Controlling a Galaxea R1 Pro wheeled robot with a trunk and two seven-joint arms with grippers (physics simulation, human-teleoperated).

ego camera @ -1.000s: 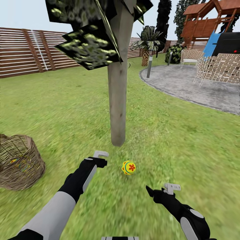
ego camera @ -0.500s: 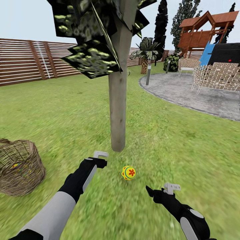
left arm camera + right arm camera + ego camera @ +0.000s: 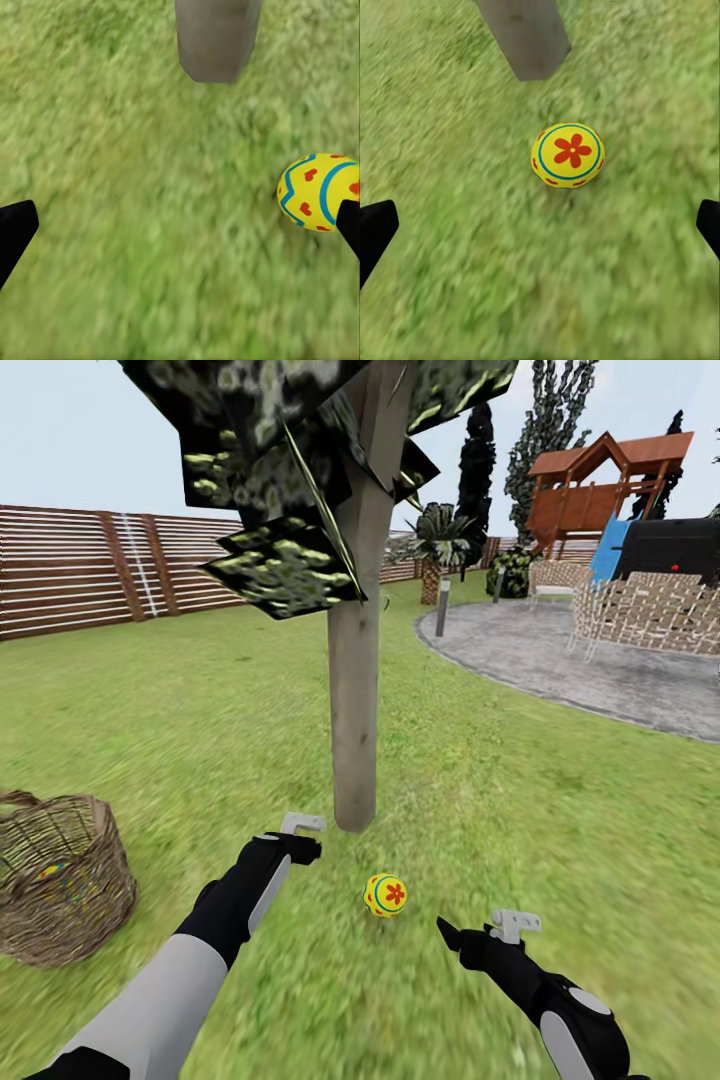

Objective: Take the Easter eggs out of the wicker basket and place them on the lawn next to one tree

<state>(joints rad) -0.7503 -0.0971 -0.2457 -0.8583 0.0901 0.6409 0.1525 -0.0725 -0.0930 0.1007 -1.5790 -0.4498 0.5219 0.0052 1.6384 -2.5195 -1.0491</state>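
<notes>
One Easter egg [image 3: 385,895] lies on the lawn [image 3: 560,830] between the two grippers, at about 4 o'clock from the left gripper [image 3: 302,836] and 10 o'clock from the right gripper [image 3: 478,935], touching neither; both stand spread wide and empty. It is bright yellow with a red flower ringed in blue, near the foot of the tree [image 3: 355,730]. The wicker basket [image 3: 60,880] sits at 9 o'clock.

Yellow Easter egg [image 3: 386,895] with red flower, blue ring; brown woven wicker basket [image 3: 62,880]; pale grey-brown tree [image 3: 354,700] trunk, dark speckled leaves; green lawn [image 3: 560,830].
</notes>
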